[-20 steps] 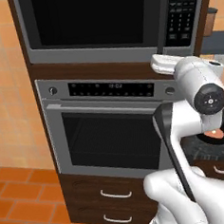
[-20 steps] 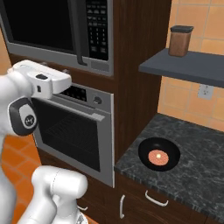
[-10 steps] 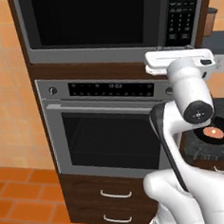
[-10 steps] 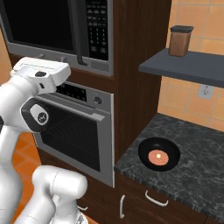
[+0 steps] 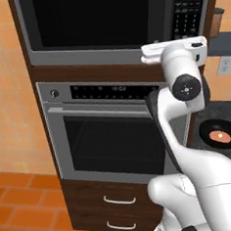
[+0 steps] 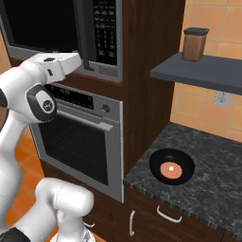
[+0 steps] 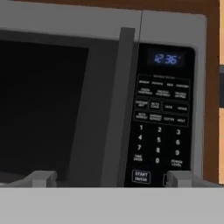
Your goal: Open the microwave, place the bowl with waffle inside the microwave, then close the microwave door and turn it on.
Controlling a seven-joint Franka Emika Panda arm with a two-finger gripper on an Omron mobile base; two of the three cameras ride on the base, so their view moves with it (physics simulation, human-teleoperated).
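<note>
So we are at the very start: nothing of the task is done yet.
The microwave door is shut, and our gripper faces its dark bar handle with jaws wide apart and nothing between them, so opening, loading, closing and starting the microwave all remain. The bowl with the waffle in it sits on the counter, well apart from us to the right. Since a second ago we have lifted the hand from in front of the oven up to the microwave's lower edge; bowl and door have not moved.
</note>
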